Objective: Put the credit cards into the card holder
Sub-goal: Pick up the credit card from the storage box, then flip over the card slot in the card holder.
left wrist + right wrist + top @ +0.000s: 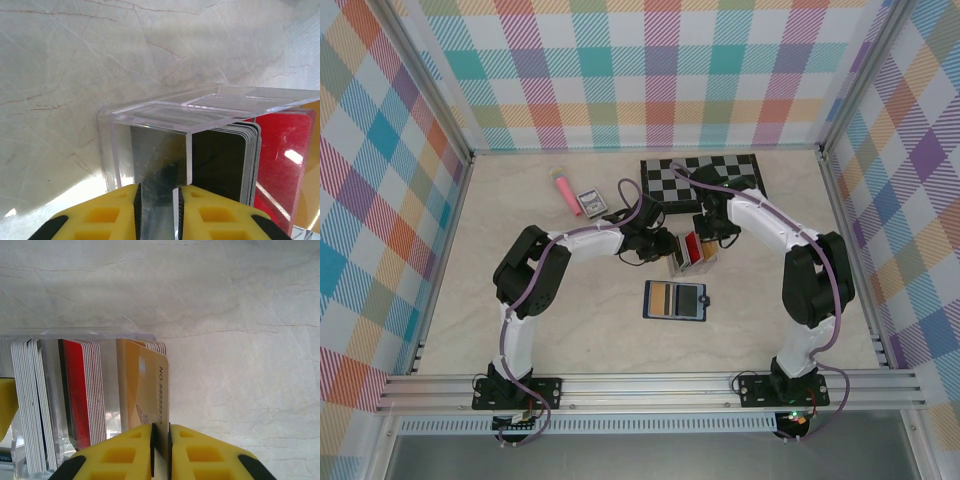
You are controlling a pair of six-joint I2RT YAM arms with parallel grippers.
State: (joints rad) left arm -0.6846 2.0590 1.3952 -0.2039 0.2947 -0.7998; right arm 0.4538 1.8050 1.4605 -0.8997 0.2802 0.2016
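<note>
Between right end effector's closing fingers, not yet held, gold card

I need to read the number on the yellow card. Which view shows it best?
Right wrist view: the yellow card stands close, its printed face legible, between the right gripper's closing fingers. Top external shows a tiny yellow sliver in the clear stand; left wrist, perhaps an orange strip at the right edge, behind red cards.

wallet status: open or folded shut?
Open. The wallet lies spread flat on the table, both inner halves facing up.
</note>
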